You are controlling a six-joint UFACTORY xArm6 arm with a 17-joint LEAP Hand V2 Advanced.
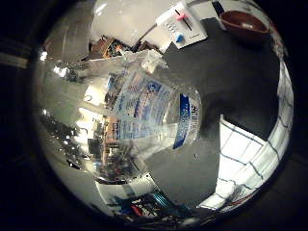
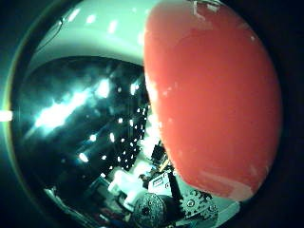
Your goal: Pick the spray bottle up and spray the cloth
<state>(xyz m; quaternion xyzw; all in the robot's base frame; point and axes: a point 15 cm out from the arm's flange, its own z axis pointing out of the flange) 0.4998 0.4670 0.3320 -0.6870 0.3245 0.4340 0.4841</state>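
A clear plastic spray bottle (image 1: pixel 149 108) with a blue and white label fills the middle of the little finger side view, close against my palm and tilted above the dark table (image 1: pixel 231 72). Its red spray head (image 2: pixel 213 95) fills much of the thumb side view. Black geared parts of my right hand (image 2: pixel 190 205) show just beside the red head, curled in by the bottle. A white cloth (image 1: pixel 250 154) with a thin blue grid lies flat on the table beyond the bottle's base.
A brown bowl (image 1: pixel 243 24) stands at the far side of the table. A white flat box (image 1: pixel 182 24) with pink and blue marks lies near it. Room clutter shows behind and through the bottle.
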